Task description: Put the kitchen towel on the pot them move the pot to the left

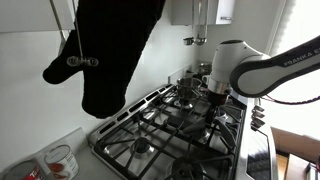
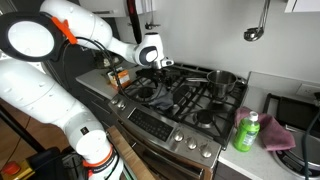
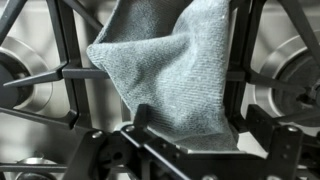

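My gripper is open above the grey kitchen towel, which lies bunched on the black stove grates. In both exterior views the gripper hovers over the stove. The small shiny steel pot stands on a rear burner, apart from the gripper; it also shows in an exterior view. The pot is out of the wrist view.
Black cast-iron grates cover the gas stove. A green bottle stands on the counter beside the stove. A black oven mitt hangs close to the camera. Cans sit on the counter.
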Tool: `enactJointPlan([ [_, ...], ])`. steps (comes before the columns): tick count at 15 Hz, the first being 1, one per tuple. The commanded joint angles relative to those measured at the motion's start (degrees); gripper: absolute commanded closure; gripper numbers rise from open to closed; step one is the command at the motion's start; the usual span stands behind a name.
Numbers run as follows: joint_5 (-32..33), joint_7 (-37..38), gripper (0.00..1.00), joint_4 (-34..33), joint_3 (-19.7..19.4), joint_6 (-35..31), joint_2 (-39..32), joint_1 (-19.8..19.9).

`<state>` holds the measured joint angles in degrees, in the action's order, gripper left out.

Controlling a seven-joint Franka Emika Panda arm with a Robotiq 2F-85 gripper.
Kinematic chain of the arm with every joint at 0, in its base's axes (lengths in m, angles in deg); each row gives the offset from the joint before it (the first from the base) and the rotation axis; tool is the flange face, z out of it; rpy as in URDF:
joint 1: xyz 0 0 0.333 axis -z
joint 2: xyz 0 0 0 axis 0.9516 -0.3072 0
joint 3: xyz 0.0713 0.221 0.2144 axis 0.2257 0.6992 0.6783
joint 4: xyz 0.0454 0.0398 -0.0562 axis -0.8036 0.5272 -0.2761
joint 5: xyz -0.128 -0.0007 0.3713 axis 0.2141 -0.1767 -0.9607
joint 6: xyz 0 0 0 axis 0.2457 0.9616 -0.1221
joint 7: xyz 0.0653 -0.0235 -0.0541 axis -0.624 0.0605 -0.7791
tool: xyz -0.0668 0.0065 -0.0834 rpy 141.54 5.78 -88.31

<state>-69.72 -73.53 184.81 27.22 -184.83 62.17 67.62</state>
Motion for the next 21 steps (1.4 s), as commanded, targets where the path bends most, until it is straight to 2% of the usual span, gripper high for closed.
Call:
enactJointPlan([
  [1, 1.8, -2.9, 0.00, 1.9, -0.6, -1.2, 0.3, -0.2],
  [2, 2.3, -3.2, 0.02, 2.2, -0.6, -2.0, 0.4, -0.1],
  [3, 2.9, -3.2, 0.26, 2.5, -0.5, -3.2, 0.6, 0.0],
  [5, 4.0, -3.4, 0.30, 3.0, -0.5, -5.4, 0.7, 0.1],
  [9, 8.2, -0.6, 0.63, 3.7, -0.1, -8.8, 0.5, 1.3],
  [14, 14.3, 3.7, 0.99, 4.3, 0.3, -11.5, 2.1, 3.6],
  [21, 27.5, 14.0, 0.99, 2.4, 2.2, -15.1, 8.8, 9.9],
])
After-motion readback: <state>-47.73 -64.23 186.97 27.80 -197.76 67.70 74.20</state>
